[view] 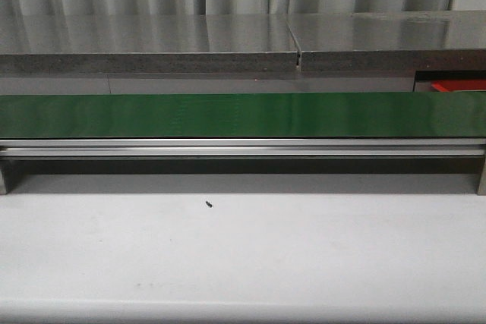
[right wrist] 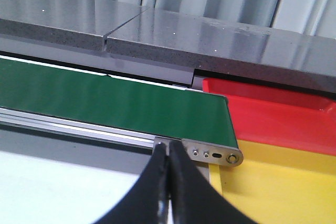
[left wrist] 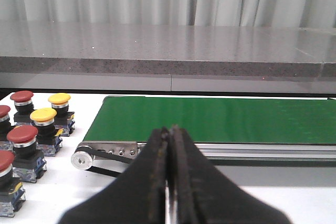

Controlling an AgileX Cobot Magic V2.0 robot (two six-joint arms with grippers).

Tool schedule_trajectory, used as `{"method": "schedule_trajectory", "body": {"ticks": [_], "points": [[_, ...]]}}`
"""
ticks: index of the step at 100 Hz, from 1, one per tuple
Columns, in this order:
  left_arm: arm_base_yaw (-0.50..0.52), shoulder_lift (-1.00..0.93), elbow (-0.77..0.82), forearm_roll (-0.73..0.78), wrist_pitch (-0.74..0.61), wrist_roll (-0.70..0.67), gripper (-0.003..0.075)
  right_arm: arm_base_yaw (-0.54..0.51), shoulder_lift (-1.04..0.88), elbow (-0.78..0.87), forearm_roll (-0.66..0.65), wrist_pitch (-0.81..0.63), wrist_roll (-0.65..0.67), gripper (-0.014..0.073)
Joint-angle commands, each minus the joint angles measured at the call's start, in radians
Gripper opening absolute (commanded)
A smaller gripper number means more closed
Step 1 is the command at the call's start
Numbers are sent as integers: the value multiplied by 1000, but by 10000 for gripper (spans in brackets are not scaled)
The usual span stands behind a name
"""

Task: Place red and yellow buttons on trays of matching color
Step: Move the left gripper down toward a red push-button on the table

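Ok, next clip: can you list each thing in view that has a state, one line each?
left gripper: shut, holding nothing.
right gripper: shut, holding nothing.
green belt: bare, no button on it.
red buttons: upright, grouped beside the belt's end, untouched.
yellow buttons: upright in the same group, untouched.
red tray: no button visible in it.
yellow tray: no button visible in it.

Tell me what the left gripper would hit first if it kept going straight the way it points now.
Probably the long dark green conveyor belt: the shut left gripper aims at its metal side rail, with nothing visible between. Depth is unclear, and the red and yellow push buttons sit off to one side of that line.
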Motion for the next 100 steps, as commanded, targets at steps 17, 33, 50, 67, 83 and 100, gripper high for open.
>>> {"method": "schedule_trajectory", "body": {"ticks": [17, 33, 50, 67, 83, 100], "points": [[0, -33, 7, -8, -83, -3, -19, 2, -13, -1, 1, -86, 0, -118], [0, -33, 7, -8, -89, -3, -19, 2, -13, -1, 1, -86, 0, -118], [0, -33, -5, -8, -128, -3, -19, 2, -13, -1, 1, -86, 0, -118], [0, -21, -57, -46, -127, -3, -19, 2, -13, -1, 1, -86, 0, -118], [0, 51, -166, -118, -75, -3, -19, 2, -13, -1, 1, -86, 0, -118], [0, 212, -366, -122, 198, -3, -19, 2, -13, -1, 1, -86, 0, -118]]}}
